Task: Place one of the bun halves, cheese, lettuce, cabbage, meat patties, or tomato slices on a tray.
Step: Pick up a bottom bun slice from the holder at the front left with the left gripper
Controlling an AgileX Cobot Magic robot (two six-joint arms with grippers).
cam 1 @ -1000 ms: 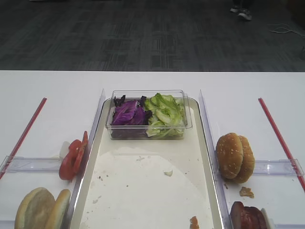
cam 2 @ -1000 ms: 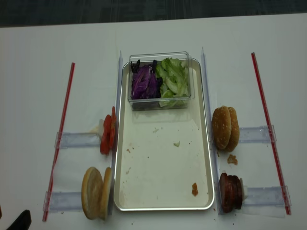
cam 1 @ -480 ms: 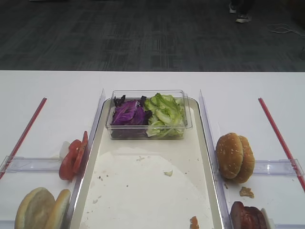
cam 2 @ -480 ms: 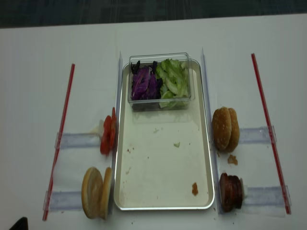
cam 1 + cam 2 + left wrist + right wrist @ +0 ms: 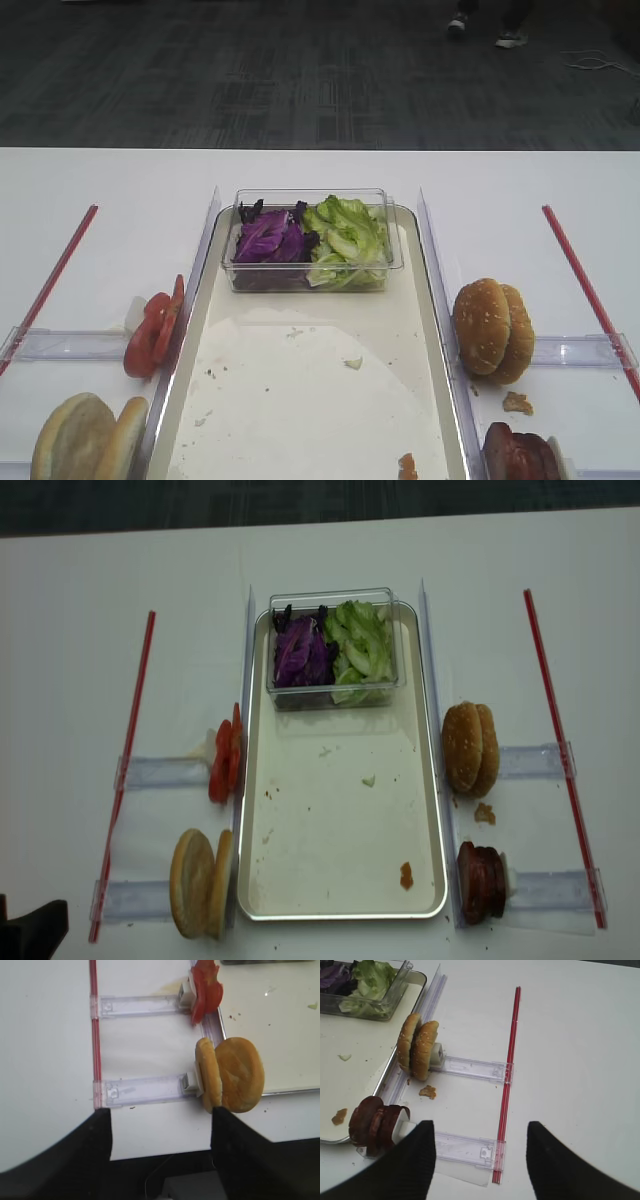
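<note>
The silvery tray (image 5: 340,830) lies in the middle, its liner bare but for crumbs. At its far end a clear box holds purple cabbage (image 5: 300,652) and green lettuce (image 5: 365,650). Two pale bun halves (image 5: 200,883) stand on edge left of the tray, with tomato slices (image 5: 224,762) behind them. Meat patties (image 5: 482,882) stand on the right. Cheese is out of view. My left gripper (image 5: 160,1112) is open over the table's front edge, its right finger just below the bun halves (image 5: 230,1075). My right gripper (image 5: 480,1127) is open and empty, right of the patties (image 5: 372,1120).
Two sesame-seeded buns (image 5: 470,748) stand on a clear rail right of the tray, a crumb (image 5: 484,813) beside them. Red strips (image 5: 125,770) (image 5: 560,750) run along both sides. Clear plastic rails (image 5: 145,1091) hold the food. The table's front edge is close under the left gripper.
At the bottom-left corner of the top-down view the left gripper's dark tip sank almost out of sight, then came back further in. No food has moved.
</note>
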